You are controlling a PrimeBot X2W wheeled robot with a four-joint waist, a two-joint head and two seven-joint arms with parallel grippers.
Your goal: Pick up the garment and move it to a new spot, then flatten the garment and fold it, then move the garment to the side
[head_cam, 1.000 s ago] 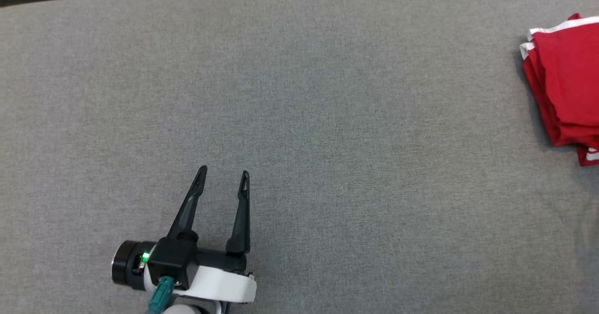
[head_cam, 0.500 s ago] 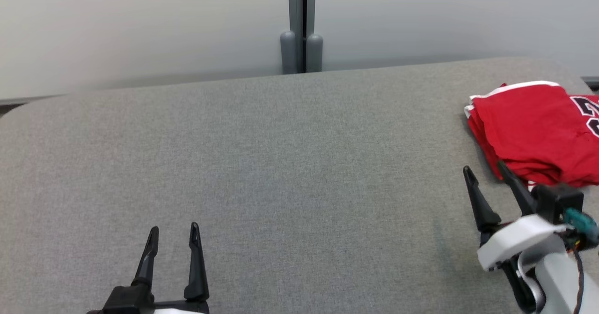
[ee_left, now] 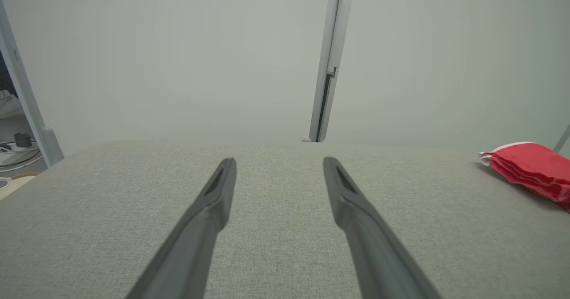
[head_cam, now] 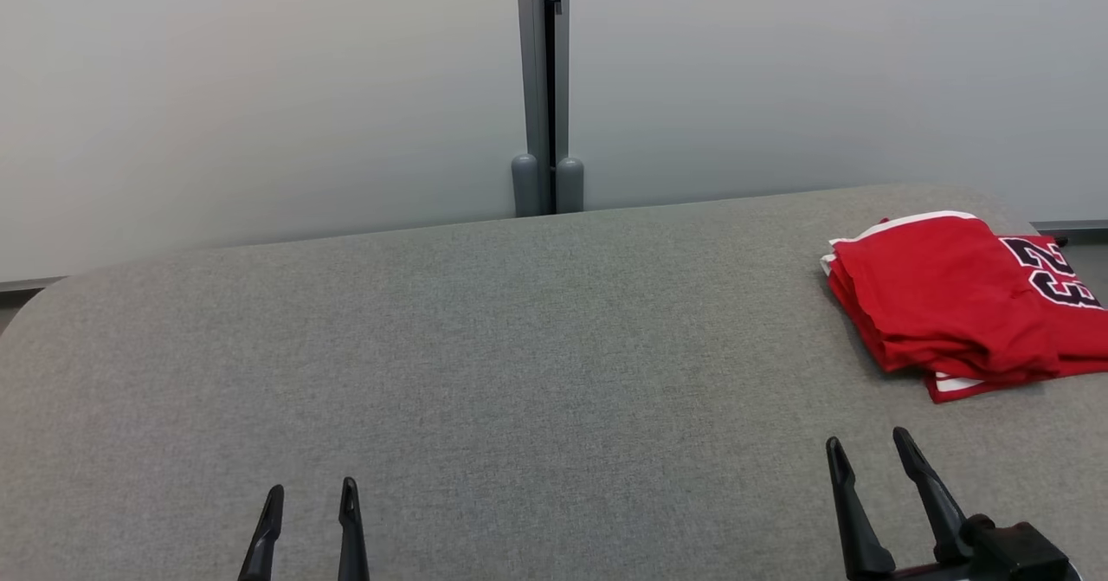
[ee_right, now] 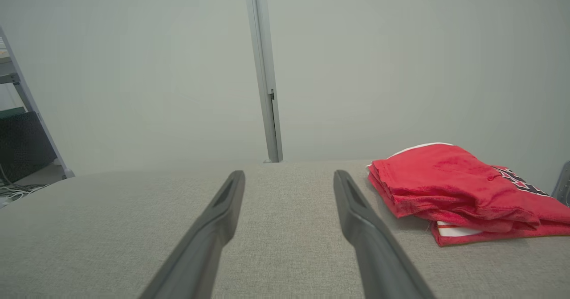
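Note:
The garment (head_cam: 943,304) is a red jersey with white trim and a dark number, folded into a stack at the far right of the grey padded table (head_cam: 519,347). It also lies at the right in the left wrist view (ee_left: 530,167) and in the right wrist view (ee_right: 445,187). My right gripper (head_cam: 868,451) is open near the front right, short of the garment and apart from it. At the front left my left gripper (head_cam: 312,499) is open too, with nothing between its fingers (ee_left: 213,196).
A pale partition wall with a grey vertical post (head_cam: 541,87) stands right behind the table's far edge. Beyond the table's left end are a metal frame (ee_left: 26,98) and cables on the floor.
The head camera has tilted up, so the wall now shows and the table sits lower. The right gripper has drawn back from the garment's edge toward the front; both grippers now rest low in the view.

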